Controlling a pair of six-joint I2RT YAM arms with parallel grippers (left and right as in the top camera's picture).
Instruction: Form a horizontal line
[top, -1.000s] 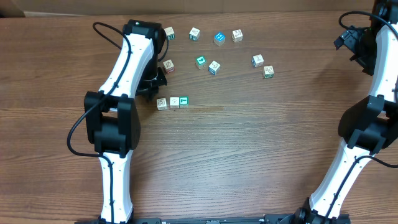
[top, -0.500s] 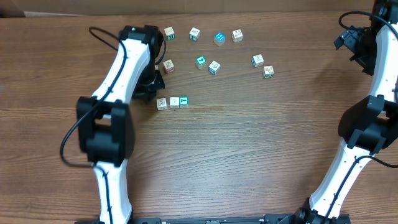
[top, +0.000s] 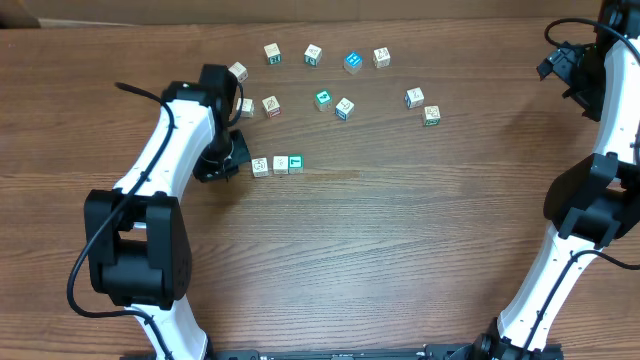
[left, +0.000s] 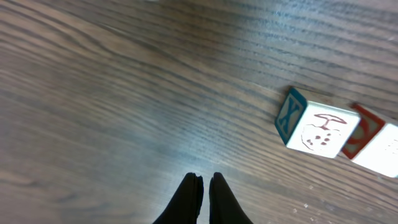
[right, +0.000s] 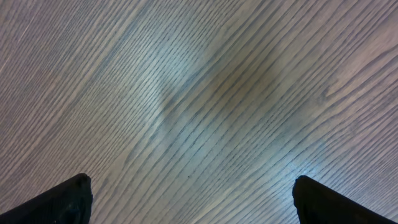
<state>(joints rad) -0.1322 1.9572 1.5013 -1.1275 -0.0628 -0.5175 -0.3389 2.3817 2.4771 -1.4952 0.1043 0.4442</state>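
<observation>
**Obs.:** State of both end effectors?

**Me:** My left gripper (left: 203, 186) is closed, tips pressed together with nothing between them. My right gripper (right: 191, 185) is spread wide and empty over bare table (top: 400, 250).

**Obs.:** Where is the task's thing?

**Me:** The horizontal line (top: 279, 164) sits left of the table's centre. I count three cubes in a row, the left one set apart by a small gap. Its pale end cube (top: 260, 166) is at my left and its teal end cube (top: 295, 162) at my right. The long axis runs left to right across the table.

**Obs.:** Bearing from the gripper?

**Me:** The line lies just to the right of my left gripper, almost on the gripper's own level, so the axis points back at the tips. In the wrist view the pale end cube, with an umbrella on its face, lies ahead and to the right. It is near the tips but not touching them.

**Obs.:** Which arm should take the next move?

**Me:** The left, in my judgement. The right is well apart at the far right edge. Two loose cubes (top: 246, 107) lie just beyond the line, near my left wrist. I would need to open before taking one, then set it against an end on the same axis.
</observation>
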